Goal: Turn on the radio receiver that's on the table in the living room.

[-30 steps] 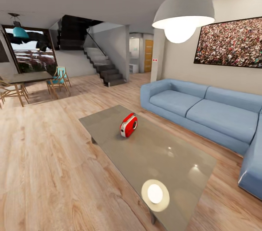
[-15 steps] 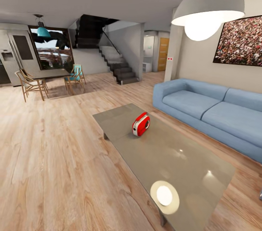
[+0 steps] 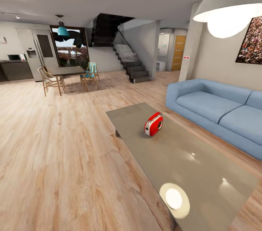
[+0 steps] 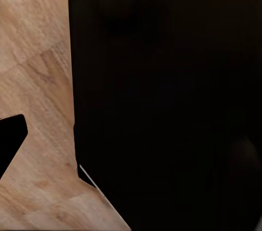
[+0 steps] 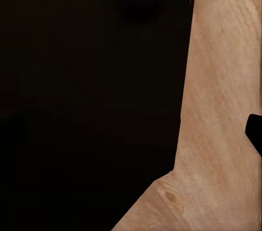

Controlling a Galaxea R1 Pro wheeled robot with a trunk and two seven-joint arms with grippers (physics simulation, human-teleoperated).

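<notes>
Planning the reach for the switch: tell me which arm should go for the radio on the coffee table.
Right, tentatively: the radio receiver sits right of centre in the head view on the table. Neither arm is extended yet.

Nothing here I can read. The red radio (image 3: 154,124) on the grey surface (image 3: 203,172) has a side facing me with no lettering or dial numbers I can make out. The framed crowd picture (image 3: 251,41) on the wall is a mass of tiny specks, no words in it. There's a small white plate with red marks (image 3: 186,57) on the pillar near the hallway, but it's too small for me to tell what it says. My wrist cameras give me dark housing and wood floor (image 4: 38,78), no labels there.
</notes>
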